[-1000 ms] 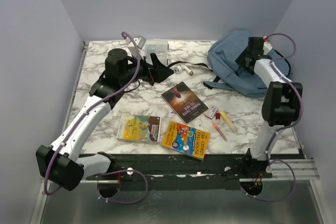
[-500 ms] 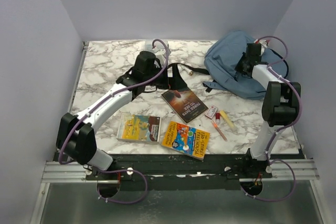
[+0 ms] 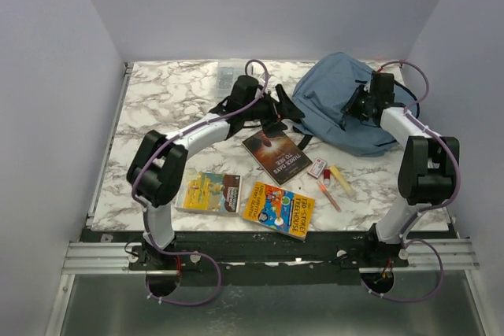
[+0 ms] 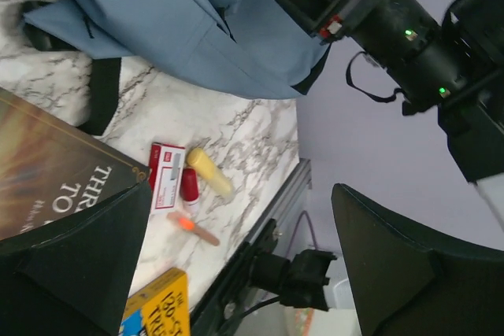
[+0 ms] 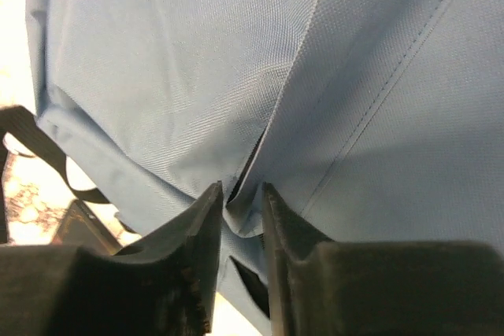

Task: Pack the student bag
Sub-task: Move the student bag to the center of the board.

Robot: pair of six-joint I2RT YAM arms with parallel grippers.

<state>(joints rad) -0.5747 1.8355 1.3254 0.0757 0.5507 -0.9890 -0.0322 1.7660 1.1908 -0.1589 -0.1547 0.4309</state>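
Note:
The student bag (image 3: 335, 100), dusty blue with black straps, lies at the back right of the marble table (image 3: 157, 108). My right gripper (image 3: 355, 106) rests on top of it. In the right wrist view its jaws stand nearly together, and this gripper (image 5: 242, 190) is shut on a pinched fold of the bag's blue fabric (image 5: 197, 76) beside a seam. My left gripper (image 3: 288, 111) hovers at the bag's left edge, over the black straps. It (image 4: 240, 191) is wide open with nothing between its fingers. The bag (image 4: 181, 21) shows above it in the left wrist view.
A dark book (image 3: 274, 153) lies mid-table, with a yellow book (image 3: 278, 209) and a third book (image 3: 208, 192) near the front edge. A red-white box (image 3: 317, 168), a yellow marker (image 3: 340, 179) and an orange stick (image 3: 328, 193) lie right of them. A clear plastic box (image 3: 229, 75) stands at the back.
My left arm has swung from the back left of the table rightward to the bag's left edge. The bag has shifted left and bunched up. The right gripper has closed onto its fabric.

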